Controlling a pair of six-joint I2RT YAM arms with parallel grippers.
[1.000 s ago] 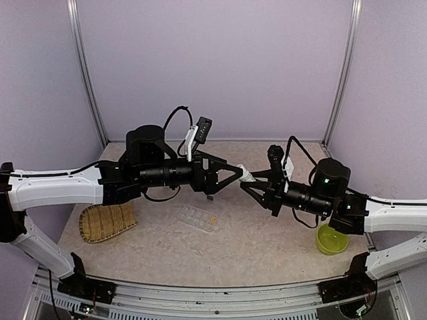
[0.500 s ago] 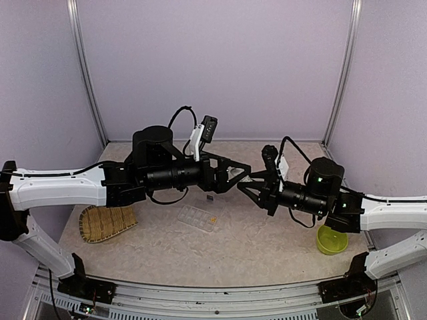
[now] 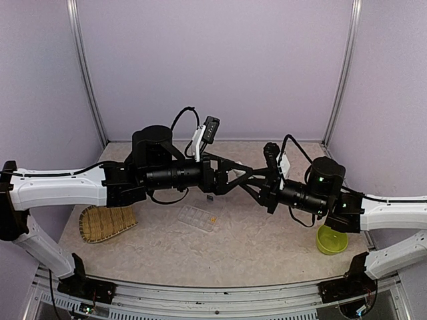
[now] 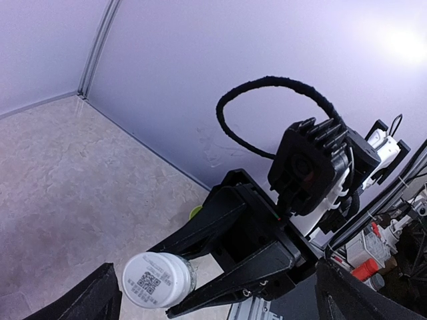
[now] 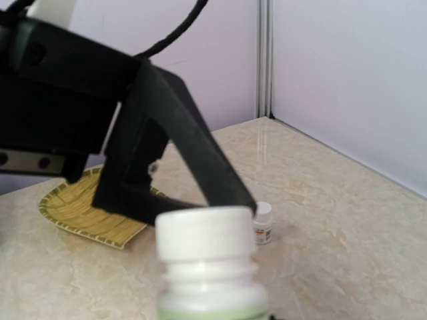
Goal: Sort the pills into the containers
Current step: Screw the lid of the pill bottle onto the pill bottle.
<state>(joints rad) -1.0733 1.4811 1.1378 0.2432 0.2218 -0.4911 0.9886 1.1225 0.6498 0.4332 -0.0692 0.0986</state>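
Clamped narrowly in right gripper (image 4: 175,283), mid-frame: white-capped plastic pill bottle (image 5: 208,260). Spread wide either side of cap, holding nothing: left gripper (image 3: 241,175). Lower centre on table: flat clear compartmented plastic box (image 3: 193,215), with orange pills (image 3: 212,219) inside.

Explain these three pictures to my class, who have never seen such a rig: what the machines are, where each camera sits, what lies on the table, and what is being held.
Two robot arms are bolted at the table's near edge, each ending in two-finger jaws. The wide picture looks down from above and behind them: the left arm reaches in from the left, the right arm from the right. The other two pictures come from a camera on each wrist. On the table lie a woven tray, a clear compartment box with orange specks, likely pills, a lime-green bowl and a small bottle. The right arm's jaws are shut on a white-capped bottle. The left arm's jaws stand wide open around its cap, not gripping it.
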